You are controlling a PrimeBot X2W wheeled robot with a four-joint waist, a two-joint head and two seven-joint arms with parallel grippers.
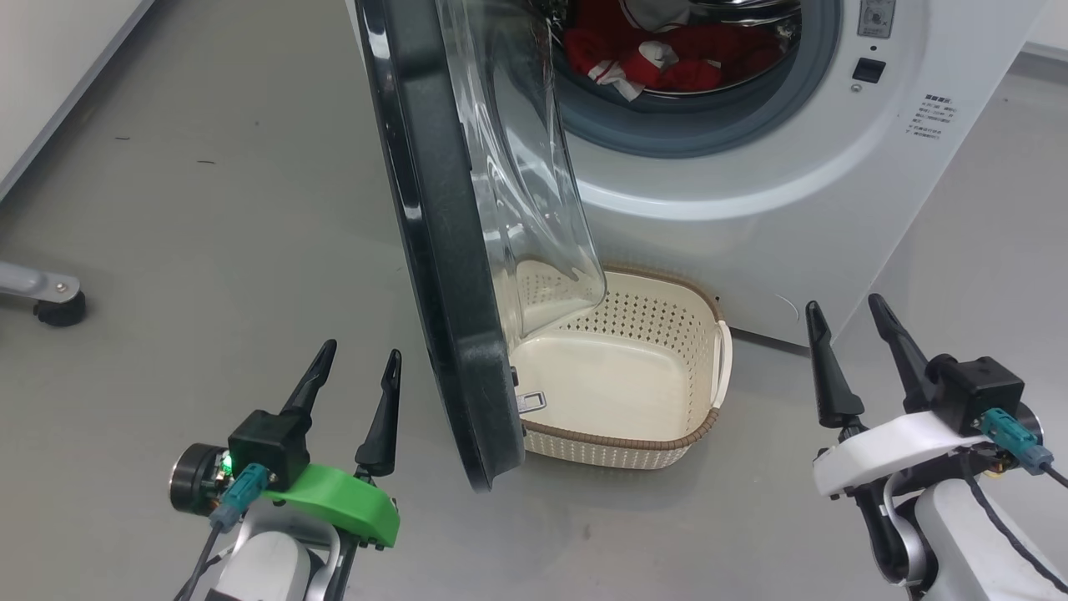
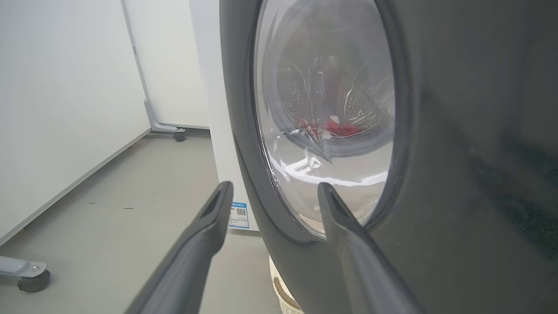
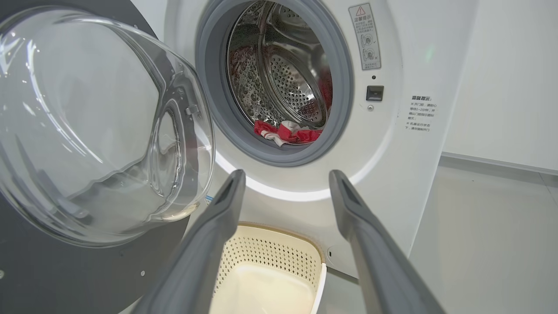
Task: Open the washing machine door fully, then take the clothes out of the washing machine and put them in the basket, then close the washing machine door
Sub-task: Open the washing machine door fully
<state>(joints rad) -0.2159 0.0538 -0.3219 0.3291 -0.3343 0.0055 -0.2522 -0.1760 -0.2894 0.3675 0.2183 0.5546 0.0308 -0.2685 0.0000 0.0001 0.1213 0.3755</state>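
The washer fills the head view's upper right. Its door stands part open, edge-on down mid-frame, long axis running top to bottom, black face leftward, glass bowl rightward above the empty basket. Red, white-trimmed clothes lie bunched low in the drum at the top edge. The left gripper, lower left, is the nearer, just beside the black face, and the right gripper is well apart at lower right; both are spread wide and empty.

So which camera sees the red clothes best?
The head view: the clothes look biggest and clearest, red with white trim, though the top edge crops them. The right wrist view shows a small heap in the washing machine. The left wrist view blurs them through the washing machine door.
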